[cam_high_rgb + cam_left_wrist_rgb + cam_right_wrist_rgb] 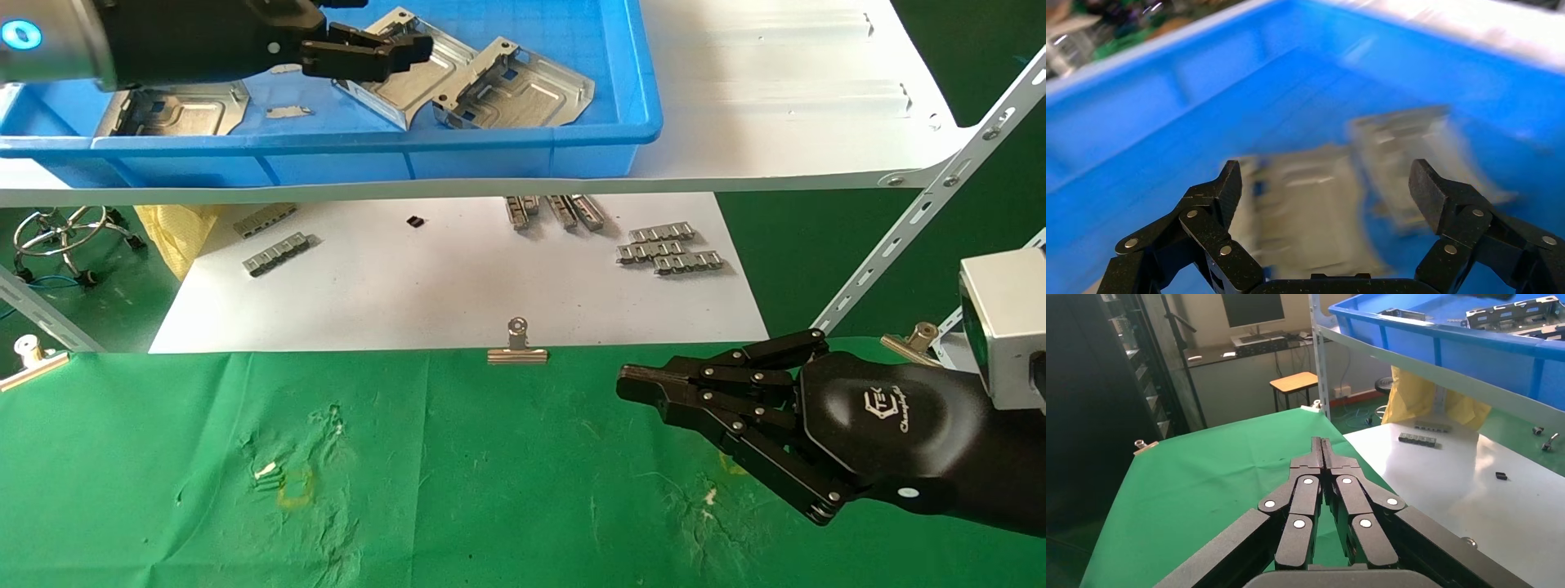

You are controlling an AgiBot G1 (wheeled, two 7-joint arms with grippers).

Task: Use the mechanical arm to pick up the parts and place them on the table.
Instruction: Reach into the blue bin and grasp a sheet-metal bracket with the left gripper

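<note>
**Left claw open over the plates in the blue tray; right claw closed above the green surface**

Your left claw [384, 51] is up inside the blue tray [523, 151] on the white shelf [776, 122]. Its fingers [1220, 196] are spread wide and hold nothing. In the left wrist view the gap between them frames one metal plate [1309, 214], with a second plate [1419, 159] lying just beside it, farther off. That view is blurred, so you cannot tell whether the fingertips are touching the metal.

From the head view you can count three plates in the tray. One [413, 77] sits directly under the left claw's fingertips. Another [523, 90] lies just to its right, with the edges of the two meeting or overlapping. The third [180, 110] is well apart toward the tray's left end, partly hidden by the arm. A small grey scrap [288, 111] lies on the tray floor between the plates.

Your right claw [645, 384] hangs over the right part of the green surface [458, 490], its fingers pressed together tip to tip and empty, as the right wrist view confirms. None of the plates lies on the green surface.

On the white board [458, 286] below the shelf you have several small ridged strips [670, 247]. A silver clip [517, 347] sits at the edge where the board meets the green surface.
</note>
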